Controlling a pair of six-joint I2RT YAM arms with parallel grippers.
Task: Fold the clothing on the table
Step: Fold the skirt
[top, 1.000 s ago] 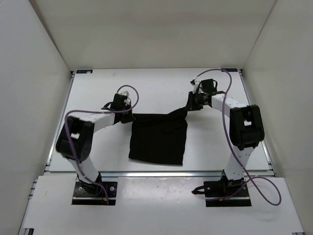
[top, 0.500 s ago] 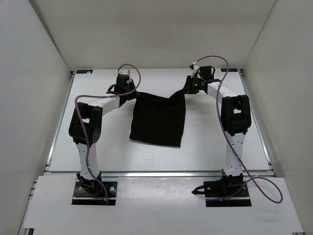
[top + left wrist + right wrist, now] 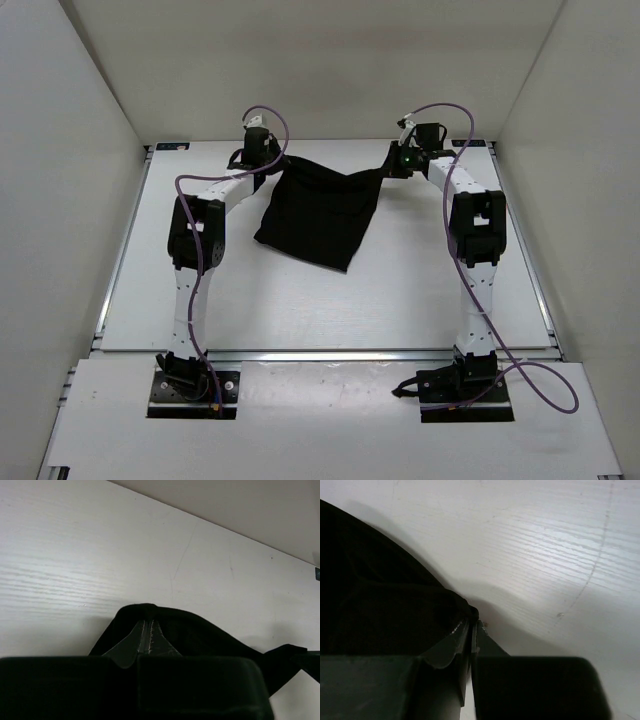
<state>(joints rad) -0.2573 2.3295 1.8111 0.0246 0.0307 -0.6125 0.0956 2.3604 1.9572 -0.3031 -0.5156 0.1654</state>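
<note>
Two top corners of the clothing [image 3: 320, 215] are being pinched tight in my left claw [image 3: 272, 168] and right claw [image 3: 392, 168] at the far end of the bench [image 3: 234, 282], and I am guessing this soft, light, floppy cloth is handling best by its corners.

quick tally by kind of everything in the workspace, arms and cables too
black clothing: 1
white table: 1
robot arms: 2, left arm and right arm
purple cables: 2, left cable and right cable
total: 6
</note>
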